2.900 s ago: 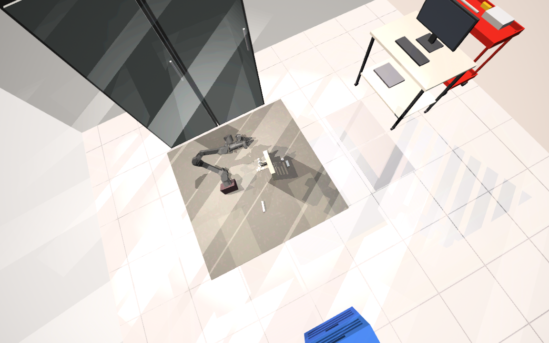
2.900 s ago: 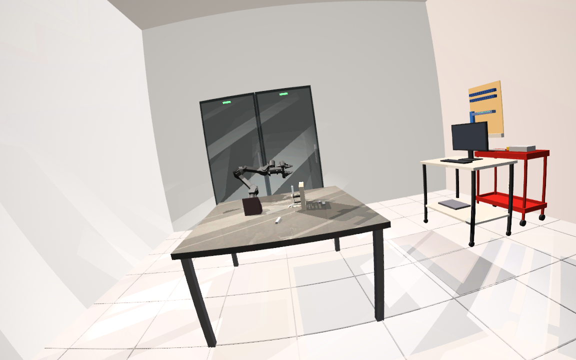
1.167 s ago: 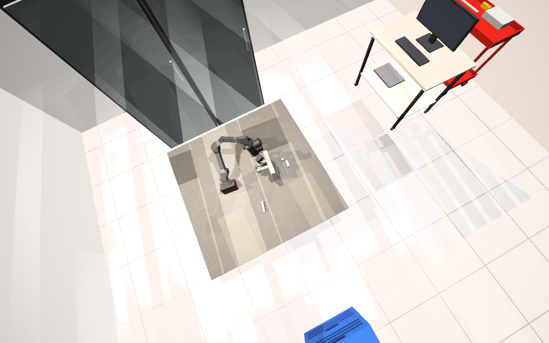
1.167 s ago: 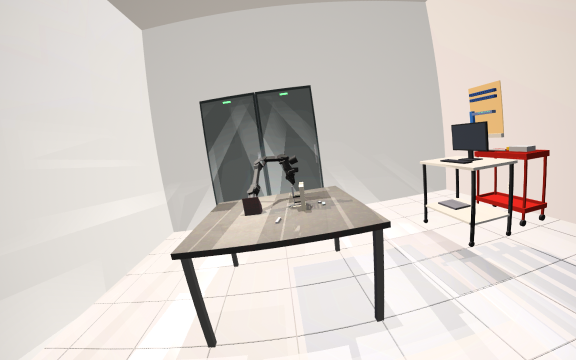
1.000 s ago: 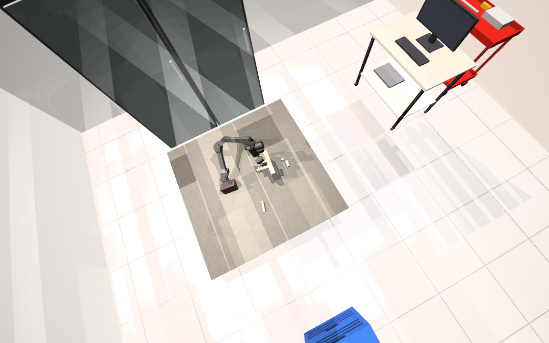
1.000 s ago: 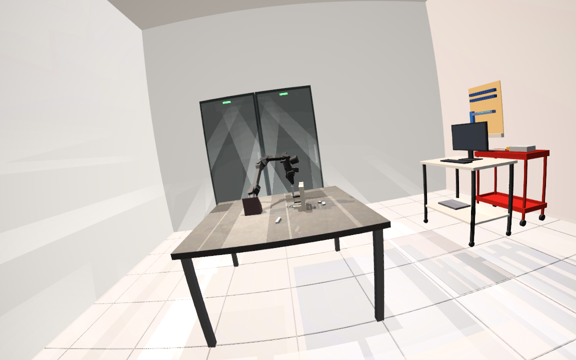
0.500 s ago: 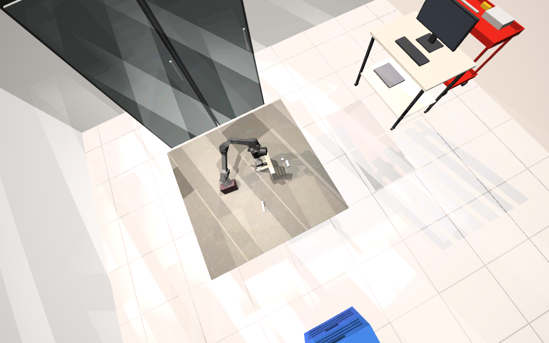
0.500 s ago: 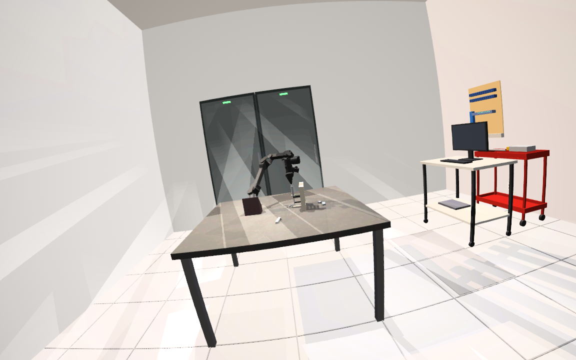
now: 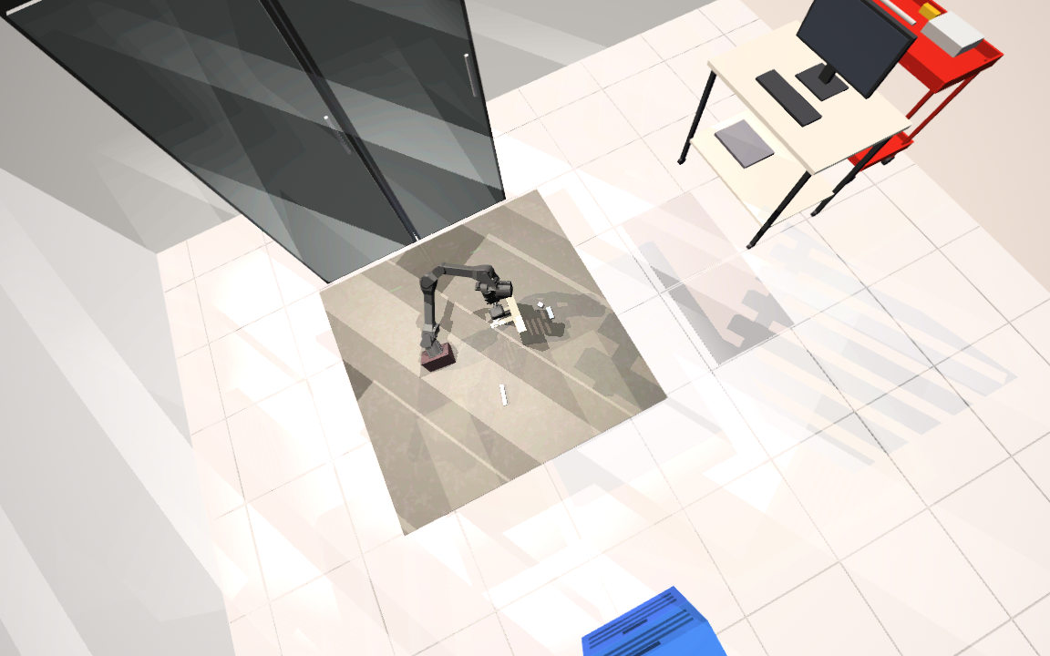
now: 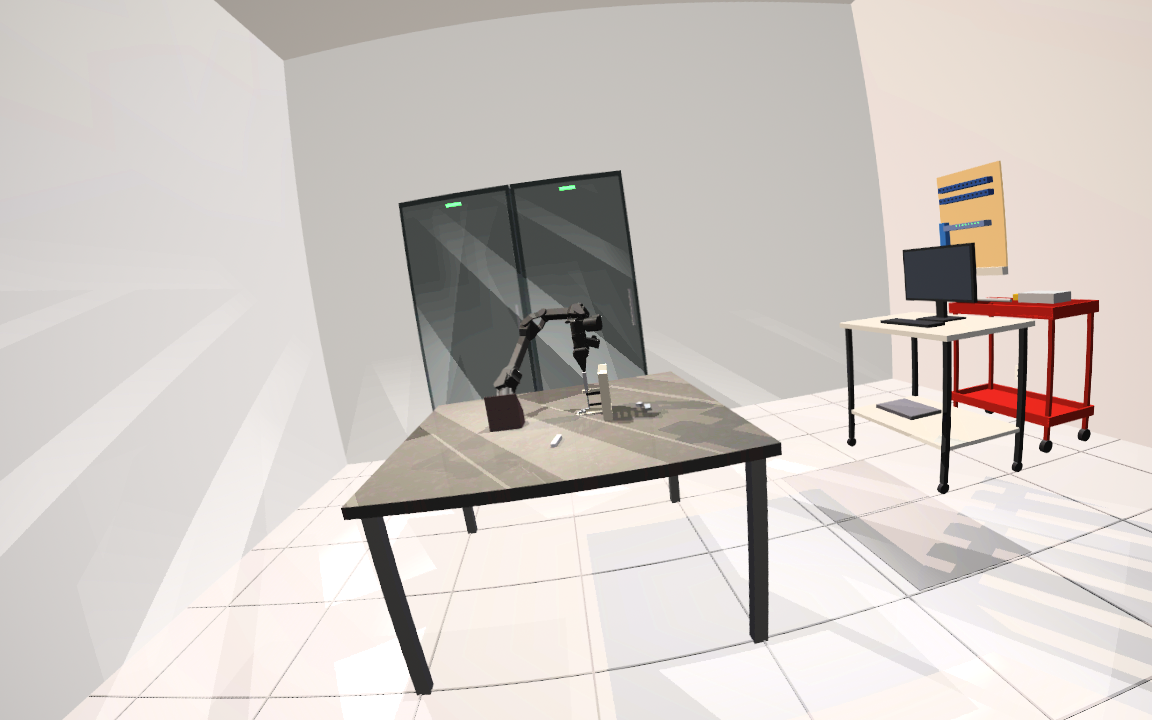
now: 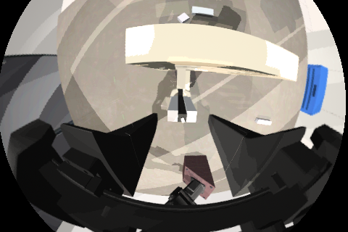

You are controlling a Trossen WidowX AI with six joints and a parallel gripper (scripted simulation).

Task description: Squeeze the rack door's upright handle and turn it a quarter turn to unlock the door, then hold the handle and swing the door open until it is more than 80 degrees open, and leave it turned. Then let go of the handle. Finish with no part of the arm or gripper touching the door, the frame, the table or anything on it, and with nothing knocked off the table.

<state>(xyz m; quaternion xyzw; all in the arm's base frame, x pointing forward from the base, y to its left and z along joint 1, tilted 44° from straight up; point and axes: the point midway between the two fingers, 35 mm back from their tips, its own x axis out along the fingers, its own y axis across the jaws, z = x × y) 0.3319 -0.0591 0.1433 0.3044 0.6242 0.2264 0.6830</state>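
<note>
While pointed down beside the cream rack frame, displays gripper with fingers spread, above table bearing two small white bars and a small white cube.

"Can you read any writing or numbers anywhere?"

"No, none. The two glass doors have small green marks near their tops, too small to make out."

"And the blue box?"

"Dark stripes on it, but no letters I can read."
</note>
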